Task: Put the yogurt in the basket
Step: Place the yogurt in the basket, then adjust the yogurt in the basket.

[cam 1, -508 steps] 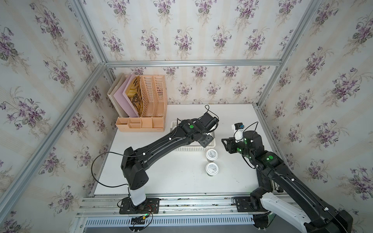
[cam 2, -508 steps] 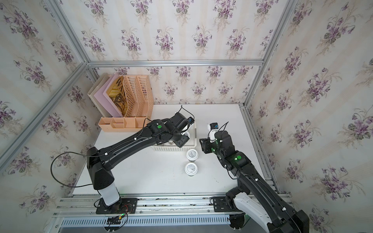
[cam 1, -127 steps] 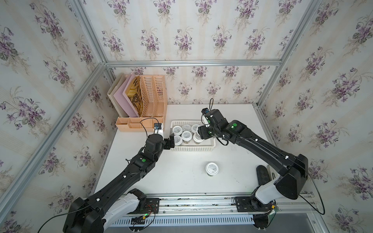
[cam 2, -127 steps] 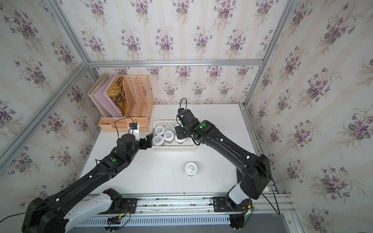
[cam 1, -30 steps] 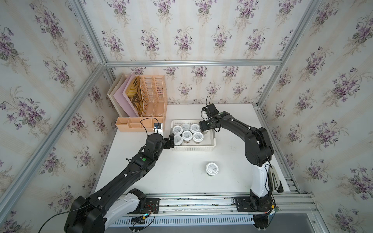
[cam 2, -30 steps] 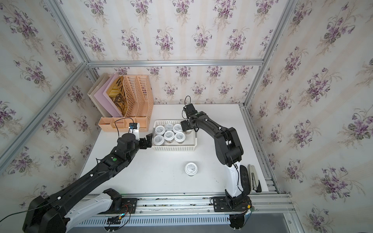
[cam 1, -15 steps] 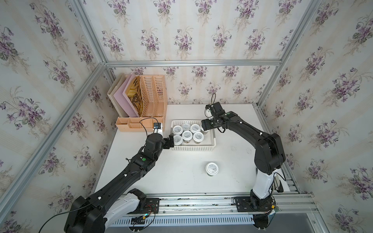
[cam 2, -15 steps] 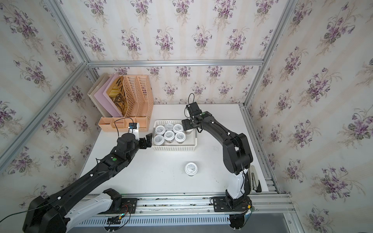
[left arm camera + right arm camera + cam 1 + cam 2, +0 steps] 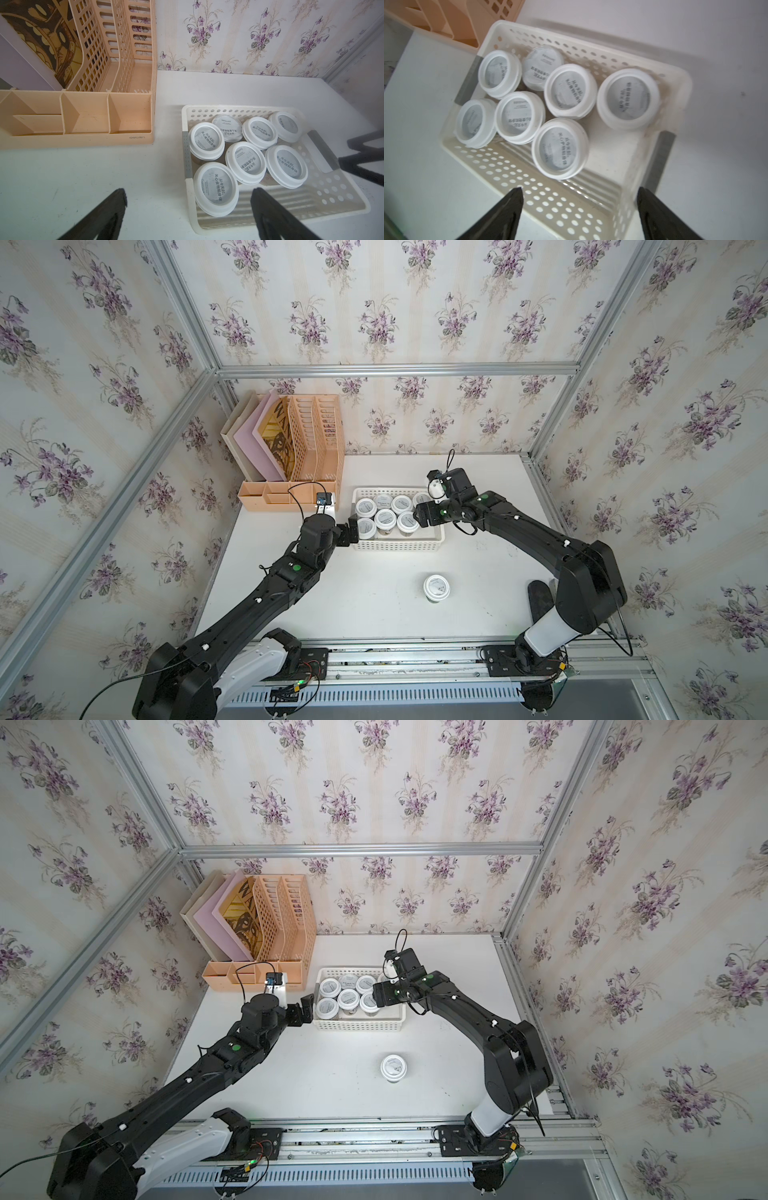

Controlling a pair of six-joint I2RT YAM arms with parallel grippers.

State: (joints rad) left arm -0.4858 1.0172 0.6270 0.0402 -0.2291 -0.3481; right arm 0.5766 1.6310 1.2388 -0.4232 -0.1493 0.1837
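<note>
Last yogurt cup (image 9: 436, 588) upright mid-table, toward the front edge; likely light, stiff, slick lid: you grip its sides | left gripper (image 9: 352, 530) jaws apart, empty, beside basket (image 9: 397, 546) left end | right gripper (image 9: 423, 515) jaws apart, empty, over its right end | seven cups (image 9: 385, 519) inside

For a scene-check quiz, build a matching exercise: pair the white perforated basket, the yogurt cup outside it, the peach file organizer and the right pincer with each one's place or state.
Things:
1. white perforated rectangular plastic basket
2. white-lidded round yogurt cup apart from the rest
3. peach slatted plastic file organizer
4. right pincer

Places or states:
a. stands on the white tabletop, outside the basket
b. open and empty, over the basket
c. holds seven yogurt cups
d. in the table's back corner, by the wall

Pairs: 1-c; 2-a; 3-d; 4-b.
</note>
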